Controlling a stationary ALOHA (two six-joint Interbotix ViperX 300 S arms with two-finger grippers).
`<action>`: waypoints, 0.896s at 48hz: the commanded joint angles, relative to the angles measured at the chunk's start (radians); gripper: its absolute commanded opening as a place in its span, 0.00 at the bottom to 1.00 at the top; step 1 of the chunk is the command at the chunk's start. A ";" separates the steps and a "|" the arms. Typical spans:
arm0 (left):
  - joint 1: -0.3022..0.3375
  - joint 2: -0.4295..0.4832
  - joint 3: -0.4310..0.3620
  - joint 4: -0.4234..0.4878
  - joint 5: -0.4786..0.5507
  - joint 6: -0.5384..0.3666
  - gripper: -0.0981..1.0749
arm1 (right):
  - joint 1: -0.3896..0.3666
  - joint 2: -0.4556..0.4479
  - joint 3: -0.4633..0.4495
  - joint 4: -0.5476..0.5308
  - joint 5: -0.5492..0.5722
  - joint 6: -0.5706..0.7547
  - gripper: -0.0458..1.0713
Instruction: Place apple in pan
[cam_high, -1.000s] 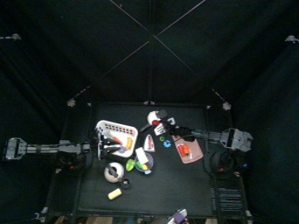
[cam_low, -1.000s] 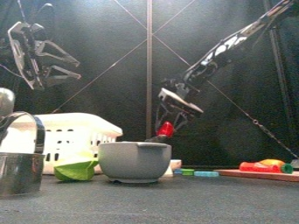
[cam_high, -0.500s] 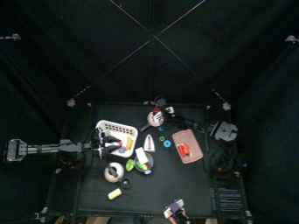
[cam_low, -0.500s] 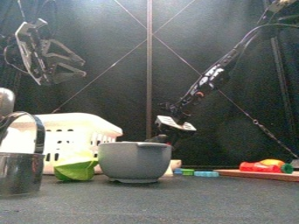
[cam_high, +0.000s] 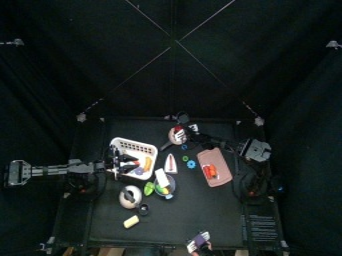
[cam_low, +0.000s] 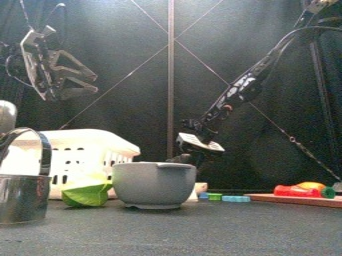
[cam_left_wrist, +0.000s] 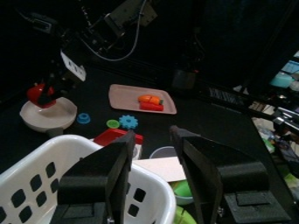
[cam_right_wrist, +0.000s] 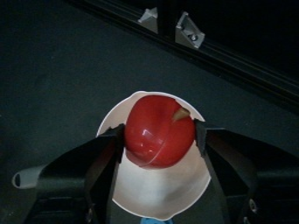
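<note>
The red apple (cam_right_wrist: 152, 122) sits between the two jaws of my right gripper (cam_right_wrist: 158, 138), low inside the white pan (cam_right_wrist: 163, 194). The jaws press on the apple's sides. In the left wrist view the apple (cam_left_wrist: 41, 93) lies in the pan (cam_left_wrist: 33, 118) with my right gripper (cam_left_wrist: 66, 68) over it. In the top view the pan (cam_high: 175, 135) is at the table's back middle. In the front view the right gripper (cam_low: 201, 140) hangs behind a grey bowl, and the apple is hidden. My left gripper (cam_left_wrist: 152, 140) is open and empty, held high at the left (cam_low: 51, 65).
A white basket (cam_low: 67, 150) stands at the left, with a metal pot (cam_low: 19, 195) and a green thing (cam_low: 87, 193) near it. A grey bowl (cam_low: 154, 183) is at the front middle. A pink board (cam_left_wrist: 142, 98) holds red and orange pieces. Small blue toys (cam_left_wrist: 122, 124) lie mid-table.
My right gripper has gone back and down with the apple into the white pan, so the apple no longer shows in the front view. The left gripper has shifted slightly up high.
</note>
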 joint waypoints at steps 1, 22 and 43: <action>0.000 0.002 -0.014 -0.002 0.023 -0.002 0.76 | 0.005 -0.028 -0.005 0.009 0.000 0.005 0.93; -0.077 -0.003 -0.009 -0.018 0.072 -0.006 0.76 | 0.081 -0.058 -0.011 -0.071 0.089 -0.005 0.97; -0.100 -0.003 -0.017 -0.091 0.072 0.000 0.76 | 0.140 -0.161 0.048 -0.075 0.170 -0.003 0.97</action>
